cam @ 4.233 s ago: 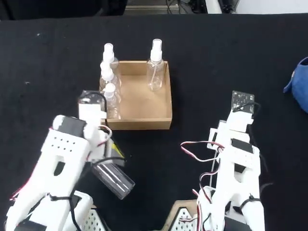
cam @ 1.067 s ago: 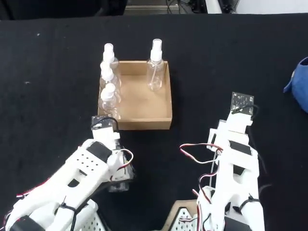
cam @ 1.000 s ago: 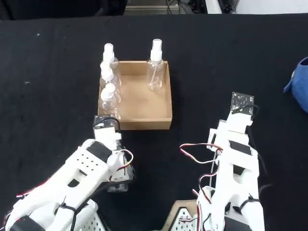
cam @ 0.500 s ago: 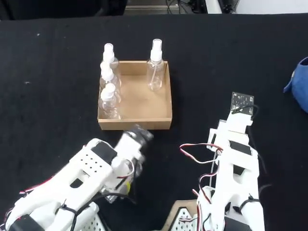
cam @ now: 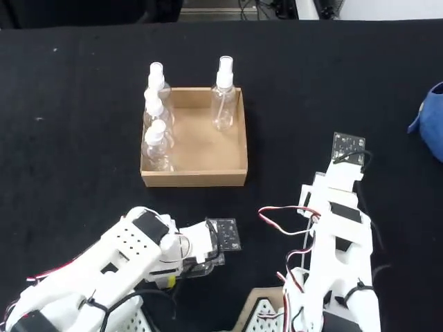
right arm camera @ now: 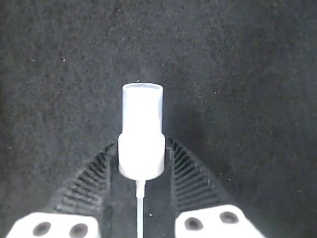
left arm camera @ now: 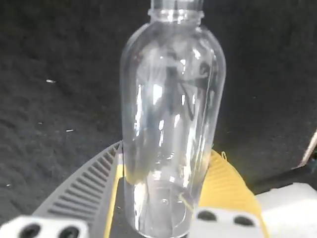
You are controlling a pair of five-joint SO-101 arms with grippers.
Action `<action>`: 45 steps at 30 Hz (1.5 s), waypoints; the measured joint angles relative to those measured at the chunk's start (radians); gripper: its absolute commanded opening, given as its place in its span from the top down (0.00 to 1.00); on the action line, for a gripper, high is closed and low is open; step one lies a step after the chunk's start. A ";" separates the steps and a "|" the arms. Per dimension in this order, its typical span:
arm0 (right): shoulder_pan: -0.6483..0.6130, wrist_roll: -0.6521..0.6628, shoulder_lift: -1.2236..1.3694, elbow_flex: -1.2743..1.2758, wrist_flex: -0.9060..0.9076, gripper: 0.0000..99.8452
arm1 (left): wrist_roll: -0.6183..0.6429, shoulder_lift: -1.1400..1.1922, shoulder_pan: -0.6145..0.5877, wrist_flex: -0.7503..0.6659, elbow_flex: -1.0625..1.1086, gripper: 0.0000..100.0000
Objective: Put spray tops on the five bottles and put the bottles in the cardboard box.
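Observation:
A clear bottle (left arm camera: 171, 119) with no top and a bare neck lies between the fingers of my left gripper (left arm camera: 168, 198), which is shut on it. In the high view that gripper (cam: 197, 263) is low over the table, in front of the cardboard box (cam: 194, 178). My right gripper (right arm camera: 141, 166) is shut on a white spray top (right arm camera: 141, 134), its thin tube running back between the fingers. Several capped bottles stand in the box: three along its left wall (cam: 156, 142) and one at the far right corner (cam: 223, 97).
The right arm (cam: 339, 221) lies at the front right of the black table. A blue object (cam: 432, 117) sits at the right edge. The box floor (cam: 204, 149) between the bottles is bare.
My left arm has drawn back from the box front and turned its wrist to the right, carrying the topless bottle with it. The right arm has stayed still.

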 measured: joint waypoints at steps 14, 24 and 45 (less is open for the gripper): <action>0.000 0.000 0.000 0.000 0.000 0.98 | 0.074 0.014 -0.101 0.115 -0.031 0.85; 0.000 0.000 0.000 0.000 0.000 0.98 | 0.078 0.014 -0.100 0.084 -0.063 0.97; 0.000 -0.002 0.000 0.000 0.002 0.98 | 0.118 0.014 -0.081 0.072 -0.066 0.97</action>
